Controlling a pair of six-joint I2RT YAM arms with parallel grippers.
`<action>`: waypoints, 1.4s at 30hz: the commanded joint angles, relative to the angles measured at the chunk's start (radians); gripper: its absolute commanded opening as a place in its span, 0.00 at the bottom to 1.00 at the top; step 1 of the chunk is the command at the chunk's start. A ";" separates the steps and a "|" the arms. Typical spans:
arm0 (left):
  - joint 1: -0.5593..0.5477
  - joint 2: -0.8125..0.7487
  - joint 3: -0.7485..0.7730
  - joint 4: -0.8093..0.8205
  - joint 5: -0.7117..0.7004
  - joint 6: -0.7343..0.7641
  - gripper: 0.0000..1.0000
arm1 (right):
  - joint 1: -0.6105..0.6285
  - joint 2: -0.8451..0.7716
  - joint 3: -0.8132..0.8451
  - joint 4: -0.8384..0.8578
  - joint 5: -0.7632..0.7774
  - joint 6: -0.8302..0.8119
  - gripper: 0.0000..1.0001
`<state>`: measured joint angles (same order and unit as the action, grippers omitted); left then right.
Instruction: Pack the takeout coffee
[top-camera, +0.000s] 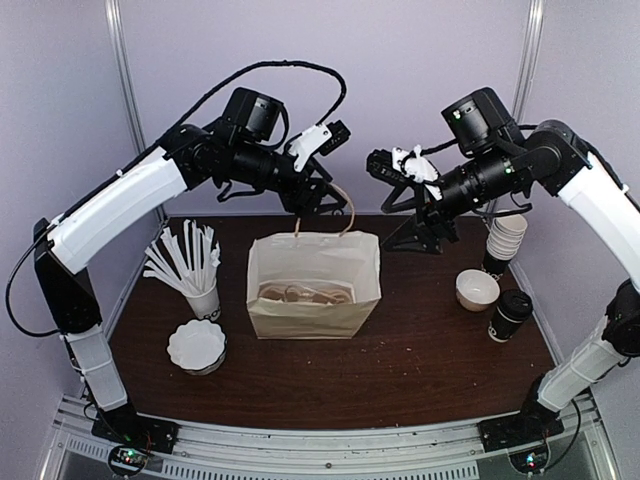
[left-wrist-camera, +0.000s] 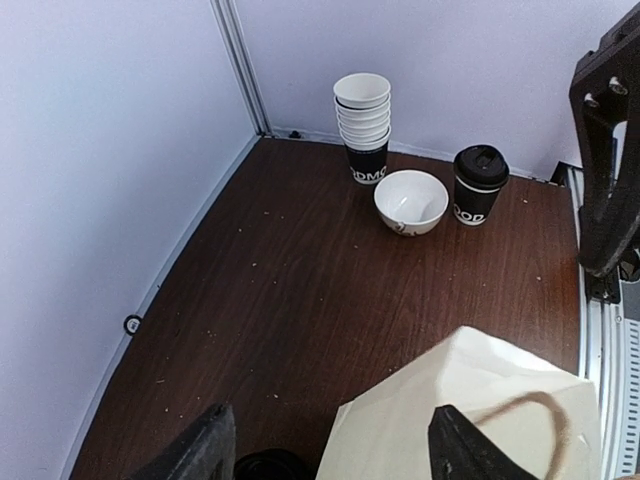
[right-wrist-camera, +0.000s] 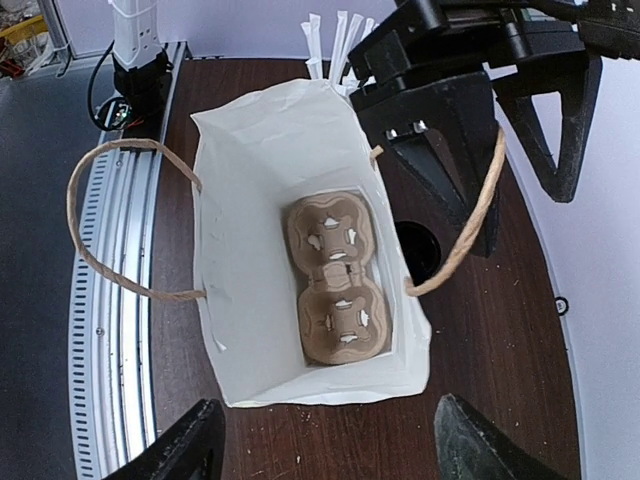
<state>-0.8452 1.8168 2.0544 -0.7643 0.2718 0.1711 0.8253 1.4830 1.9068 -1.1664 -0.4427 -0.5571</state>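
Left gripper (top-camera: 322, 138): spread wide, empty, above bag (top-camera: 313, 285). Right gripper (top-camera: 392, 166): same, empty. Coffee (top-camera: 511, 315): upright on table (top-camera: 400, 370), right side, just beside bowl (top-camera: 477, 289), near cup stack (top-camera: 506, 238). Probably light; spillable if filled. Paper wall crushable, lid (left-wrist-camera: 481, 160) slick. Grip mid-body, below lid. Carrier (right-wrist-camera: 335, 290) at bag bottom. Obstructions: bowl, stack; little finger room on bowl side.

The left arm (top-camera: 120, 210) and right arm (top-camera: 603, 205) are wearing white shells between black joints (black bases too), and a black cable (top-camera: 290, 66) is looping over the left.
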 joint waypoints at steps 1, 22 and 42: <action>0.006 -0.010 0.056 0.039 0.038 -0.016 0.70 | 0.004 0.039 0.041 0.069 0.045 0.077 0.74; 0.011 0.105 0.084 0.111 0.075 -0.150 0.75 | -0.032 -0.077 0.014 0.026 0.012 0.035 0.75; 0.038 0.059 0.063 -0.102 -0.020 -0.147 0.87 | -0.064 0.003 -0.026 0.068 -0.009 0.075 0.75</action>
<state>-0.8093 1.9316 2.1483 -0.8600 0.2142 0.0193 0.7666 1.4704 1.8580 -1.1099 -0.4484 -0.4927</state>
